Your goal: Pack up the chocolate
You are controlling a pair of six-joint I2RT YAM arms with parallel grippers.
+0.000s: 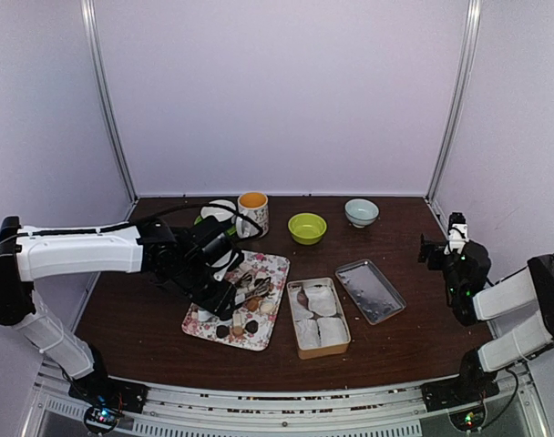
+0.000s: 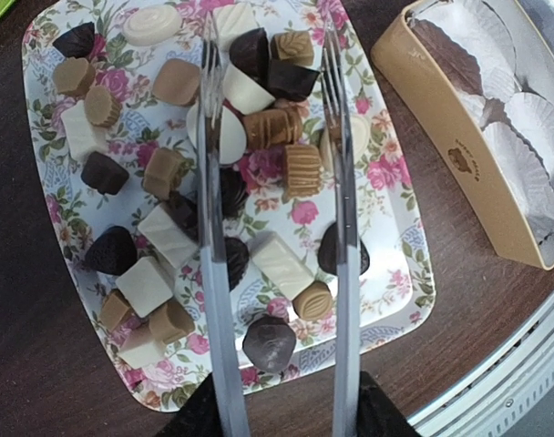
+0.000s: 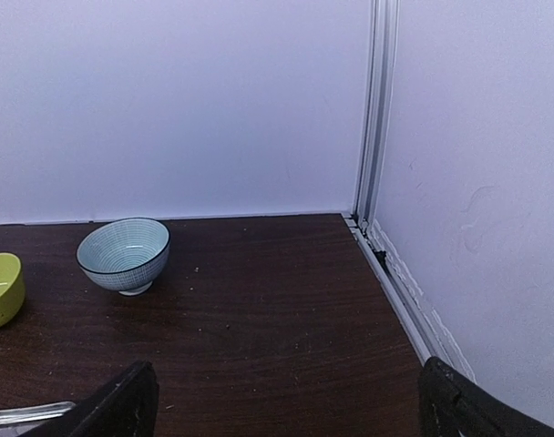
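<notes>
The left gripper (image 2: 284,421) is clamped on a pair of metal tongs (image 2: 215,273), whose two long arms run forward from between its dark fingers and stand spread apart over a floral tray (image 2: 391,196). The chocolate (image 2: 302,168) lies scattered across this tray: dark brown, light brown and cream-white pieces, some round and some square, most of them lying loose and a few touching. Several pieces sit between the forked tips of the tongs, among them a ribbed light brown one and a dark one beyond it; whether the tips touch any piece I cannot tell from these views. Just right of the tray, apart from it, stands a tan rectangular tin (image 2: 459,164) lined with white paper cups (image 2: 532,137). The cups mostly look empty, though the one at the far-left corner shows a darker patch that may be shadow. A flat silver lid (image 1: 371,289) lies on the table (image 3: 259,309) beside the tin. Further back stand a mug (image 1: 253,211) with an orange inside, a yellow-green bowl (image 1: 307,228) and a blue-and-white bowl (image 3: 124,255). The right gripper (image 3: 286,405) hangs near the right edge of the table, its fingers spread wide and holding nothing.
</notes>
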